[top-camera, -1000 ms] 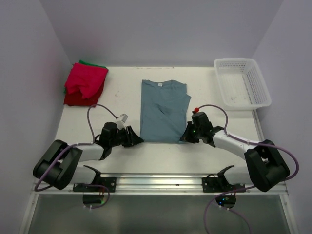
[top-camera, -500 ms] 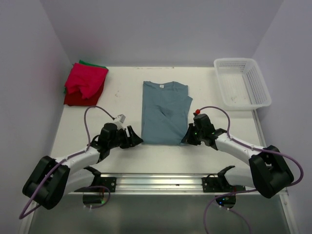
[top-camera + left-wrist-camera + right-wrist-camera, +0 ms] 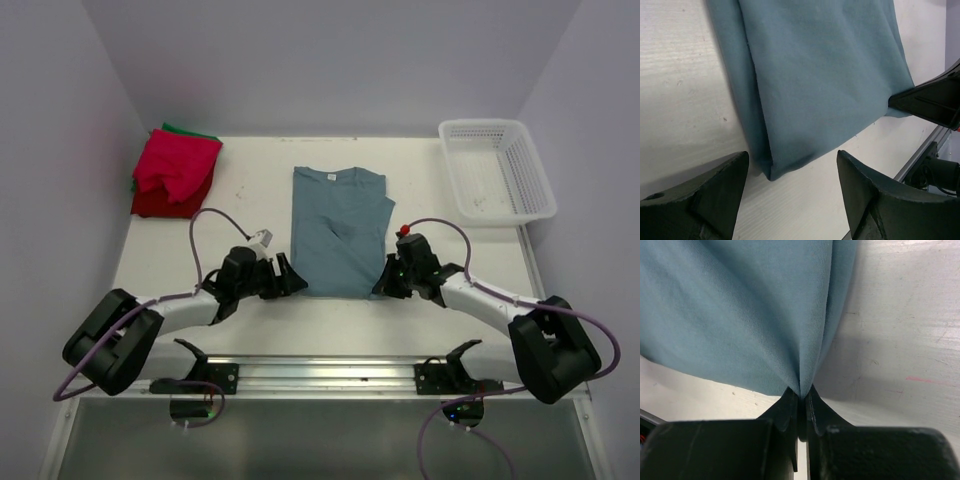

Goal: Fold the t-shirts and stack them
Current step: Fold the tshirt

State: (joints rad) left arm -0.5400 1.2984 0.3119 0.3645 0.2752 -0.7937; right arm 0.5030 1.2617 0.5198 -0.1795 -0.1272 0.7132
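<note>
At centre: blue-grey t-shirt (image 3: 337,230) folded lengthwise, flat.

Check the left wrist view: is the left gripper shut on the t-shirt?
No, the left gripper is open, its fingers straddling the t-shirt.

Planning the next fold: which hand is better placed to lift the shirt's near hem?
Right. The right hand is shut on the blue shirt's near corner; the left hand is open, gripping nothing.

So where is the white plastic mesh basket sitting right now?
In the top view, the white plastic mesh basket sits at the far right corner of the table, to the right of the dusty blue-grey t-shirt.
</note>
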